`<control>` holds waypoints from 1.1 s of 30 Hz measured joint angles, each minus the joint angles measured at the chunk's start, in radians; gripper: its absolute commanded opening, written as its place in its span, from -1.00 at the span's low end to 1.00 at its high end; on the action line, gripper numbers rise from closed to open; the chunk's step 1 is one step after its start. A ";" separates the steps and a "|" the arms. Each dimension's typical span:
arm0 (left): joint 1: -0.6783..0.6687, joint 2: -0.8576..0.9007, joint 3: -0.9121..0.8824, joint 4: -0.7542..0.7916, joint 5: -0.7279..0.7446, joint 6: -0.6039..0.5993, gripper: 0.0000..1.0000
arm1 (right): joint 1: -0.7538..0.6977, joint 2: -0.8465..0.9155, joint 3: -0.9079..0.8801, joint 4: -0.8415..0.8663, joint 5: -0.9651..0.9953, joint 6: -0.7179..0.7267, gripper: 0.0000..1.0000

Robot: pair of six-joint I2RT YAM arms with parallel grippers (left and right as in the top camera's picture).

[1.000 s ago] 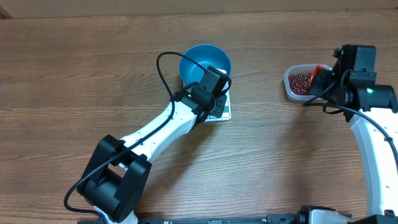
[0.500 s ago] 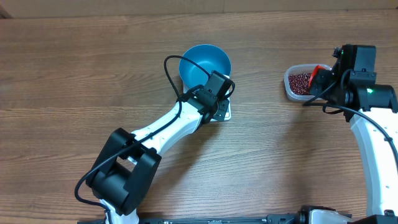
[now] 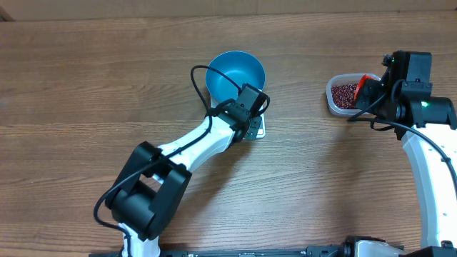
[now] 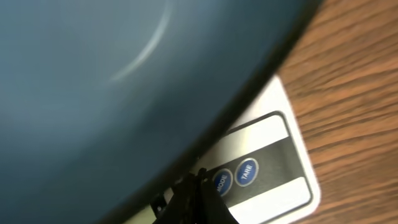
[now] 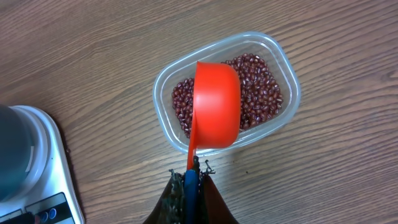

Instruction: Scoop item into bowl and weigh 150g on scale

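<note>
The blue bowl (image 3: 235,73) stands on the white scale (image 3: 259,130). In the left wrist view the bowl (image 4: 112,81) fills most of the frame. My left gripper (image 4: 200,175) is shut and empty, its tip right at the scale's blue MODE button (image 4: 222,180), next to the TARE button (image 4: 246,171). My right gripper (image 5: 194,165) is shut on the handle of an orange-red scoop (image 5: 216,102). The scoop hangs over the dark red-brown beans (image 5: 261,93) in a clear tub (image 5: 163,93). What the scoop holds is hidden.
The tub (image 3: 333,100) sits at the right of the wooden table, well apart from the scale. The scale's edge (image 5: 59,168) shows at the lower left of the right wrist view. The left arm (image 3: 186,146) stretches diagonally across the table's middle.
The left arm has swung its elbow to the right and the gripper has come down over the scale's front panel. The right arm and scoop have not moved.
</note>
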 measured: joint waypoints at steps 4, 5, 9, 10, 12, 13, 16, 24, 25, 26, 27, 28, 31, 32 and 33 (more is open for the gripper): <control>0.000 0.013 0.000 0.000 0.000 0.000 -0.92 | 0.000 0.000 0.000 0.000 0.000 0.000 -0.92; 0.000 0.013 0.000 0.000 0.000 0.000 -0.92 | 0.000 0.000 0.000 0.000 0.000 0.000 -0.93; 0.000 0.013 0.000 0.000 -0.001 0.000 -0.92 | 0.000 0.000 0.000 0.000 0.000 0.000 -0.93; 0.000 0.013 0.000 0.000 0.000 0.000 -0.92 | 0.000 0.000 0.000 0.000 0.000 0.000 -0.93; 0.000 0.013 0.000 0.000 -0.001 0.000 -0.92 | 0.000 0.000 0.000 0.000 0.000 0.000 -0.93; 0.000 0.013 0.000 0.000 -0.001 0.000 -0.91 | 0.000 0.000 0.000 0.000 0.000 0.000 -0.93; 0.000 0.013 0.000 -0.003 -0.004 0.000 -0.92 | 0.000 0.000 0.000 0.000 0.000 0.000 -0.93; 0.000 0.013 -0.002 -0.006 -0.008 0.000 -0.91 | 0.000 0.000 0.000 -0.002 0.000 0.000 -0.92; 0.000 0.013 -0.002 -0.005 -0.008 0.000 -0.92 | 0.000 0.000 0.000 -0.002 0.000 0.000 -0.92; 0.000 0.013 -0.002 -0.005 -0.008 0.000 -0.92 | 0.000 0.000 0.000 -0.002 0.000 0.000 -0.92; 0.000 0.013 -0.003 -0.003 -0.008 0.000 -0.92 | 0.000 0.000 0.000 -0.002 0.000 0.000 -0.93; 0.000 0.013 -0.003 -0.003 -0.008 0.000 -0.92 | 0.000 0.000 0.000 -0.002 0.000 0.000 -0.92; 0.000 0.013 -0.003 -0.003 -0.008 0.000 -0.92 | 0.000 0.000 0.000 -0.003 0.000 0.000 -0.92; 0.000 0.013 -0.003 -0.003 -0.008 0.000 -0.92 | 0.000 0.000 0.000 -0.005 0.000 0.000 -0.93; 0.000 0.013 -0.003 -0.003 -0.008 0.000 -0.92 | 0.000 0.000 0.000 -0.006 0.000 0.000 -0.93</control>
